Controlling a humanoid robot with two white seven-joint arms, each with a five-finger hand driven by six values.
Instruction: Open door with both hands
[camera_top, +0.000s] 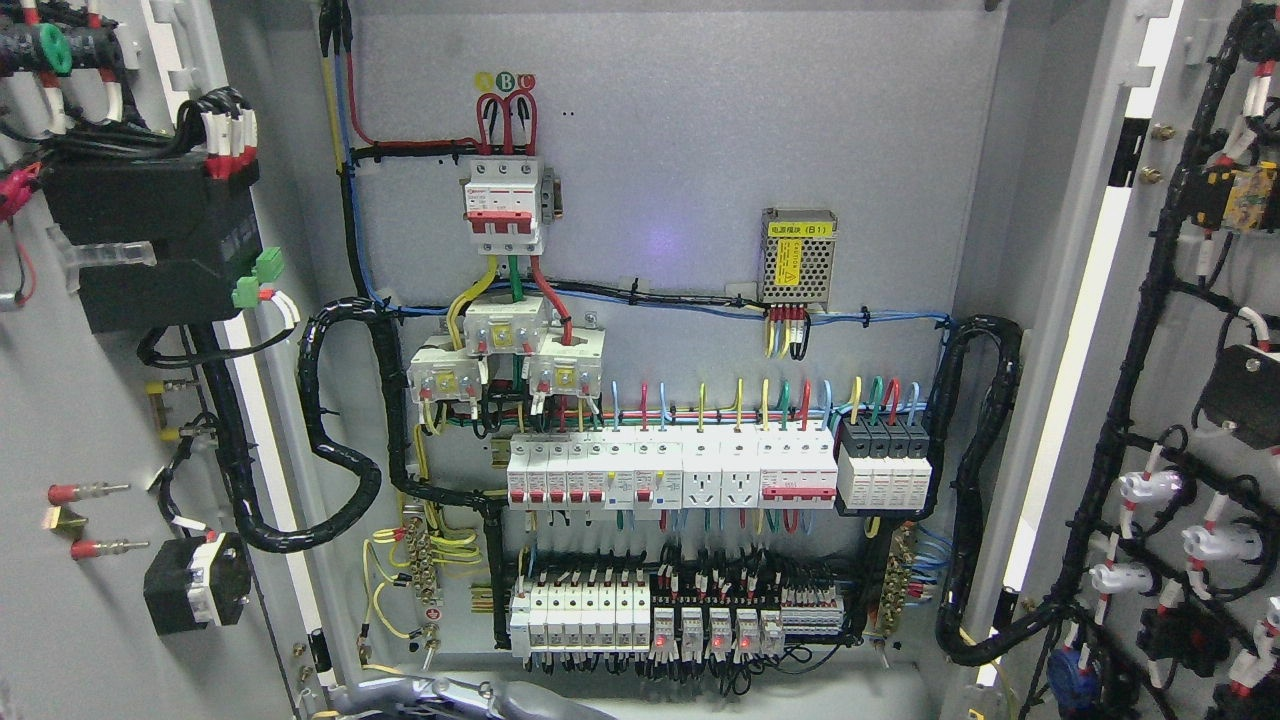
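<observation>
Doors, left (110, 400) and right (1180, 400), stand swung wide, cabinet (680, 150) holding breakers (560, 475) and wiring; no hand visible.

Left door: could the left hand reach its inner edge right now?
Probably yes. The left door stands wide open, and only a grey arm part shows at the bottom edge, with nothing between them.

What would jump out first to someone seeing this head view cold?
Both doors already stand swung wide, the left door and right door showing their wired inner faces. Between them the back panel carries a red-handled main breaker at upper centre and rows of white breakers lower down. Neither robot hand shows clearly.
</observation>
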